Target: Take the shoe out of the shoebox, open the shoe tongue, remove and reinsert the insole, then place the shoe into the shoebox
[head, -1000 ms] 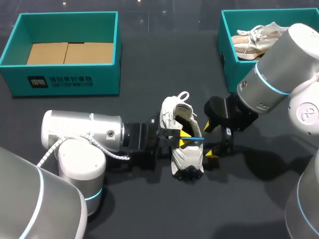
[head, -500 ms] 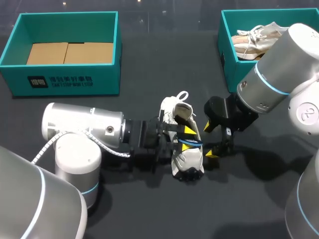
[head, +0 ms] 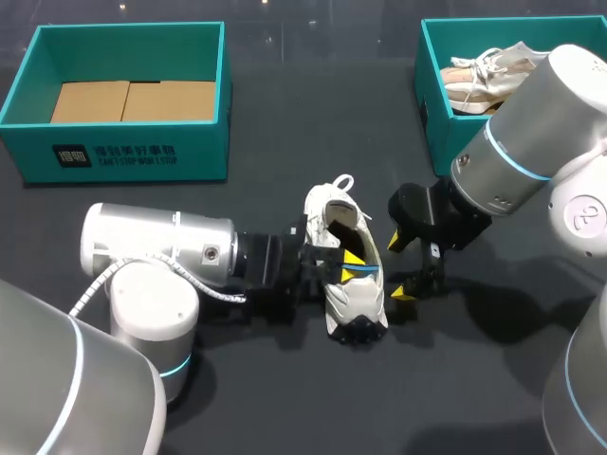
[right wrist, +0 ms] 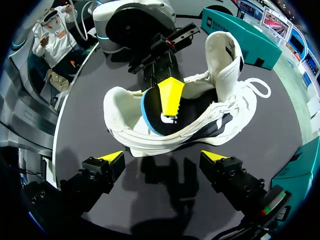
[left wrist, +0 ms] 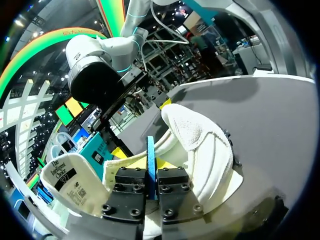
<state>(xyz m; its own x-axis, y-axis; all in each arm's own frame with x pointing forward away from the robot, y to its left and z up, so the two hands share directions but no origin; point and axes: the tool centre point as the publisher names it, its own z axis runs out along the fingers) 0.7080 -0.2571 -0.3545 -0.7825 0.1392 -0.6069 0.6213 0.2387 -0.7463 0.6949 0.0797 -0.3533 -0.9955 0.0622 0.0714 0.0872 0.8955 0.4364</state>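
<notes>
A white shoe (head: 347, 284) lies on the dark table between my two arms, its tongue (left wrist: 70, 175) folded back. My left gripper (head: 353, 266) comes in from the left and sits inside the shoe's opening. In the left wrist view the left gripper (left wrist: 150, 176) is shut on the thin blue edge of the insole (left wrist: 150, 155). The right wrist view shows one of its yellow fingertips (right wrist: 171, 95) over the dark insole (right wrist: 152, 117) inside the shoe (right wrist: 220, 80). My right gripper (head: 410, 268) stands open just right of the shoe, apart from it, with nothing held between its fingers (right wrist: 112, 159).
At the back left stands a teal shoebox (head: 123, 152) with a cardboard floor. A second teal box (head: 434, 114) at the back right holds a beige shoe (head: 488, 74). My right arm's wrist hangs over that box's front corner.
My left gripper pushed right, deeper into the shoe, with its fingers briefly apart, then drew back a little and shut on the insole again. The right arm has kept still.
</notes>
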